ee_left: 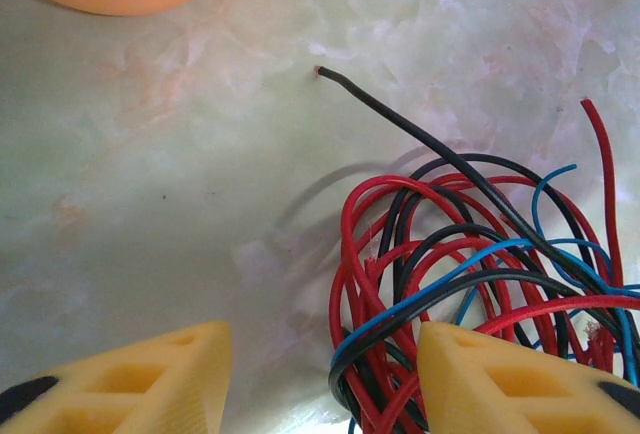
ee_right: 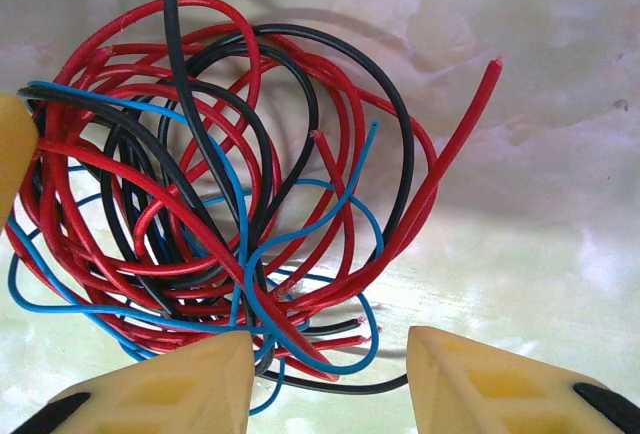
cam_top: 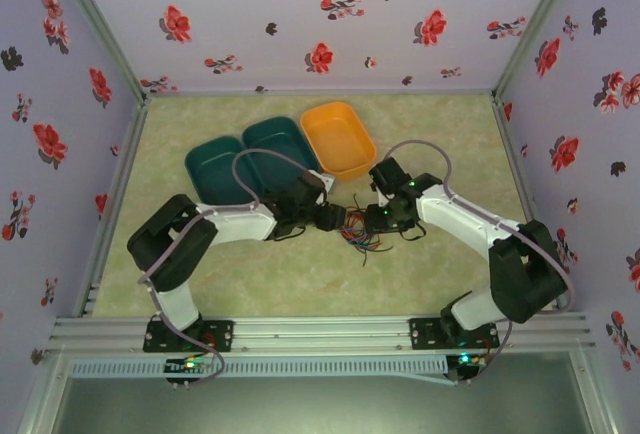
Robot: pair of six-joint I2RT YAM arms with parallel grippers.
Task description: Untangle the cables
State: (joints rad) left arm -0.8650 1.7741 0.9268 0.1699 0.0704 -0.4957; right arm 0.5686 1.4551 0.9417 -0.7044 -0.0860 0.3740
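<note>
left tool [ee_left: 322, 354], right tool [ee_right: 330, 346], cables [cam_top: 357, 231] heaped between

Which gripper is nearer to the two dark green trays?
Left. The left gripper sits just right of the dark green trays, a little toward the arm bases, at the left edge of the cables. The right gripper is farther right, across the cables.

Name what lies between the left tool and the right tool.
In the top view, the tangled red, black and blue cables lie between the left tool and the right tool.
</note>
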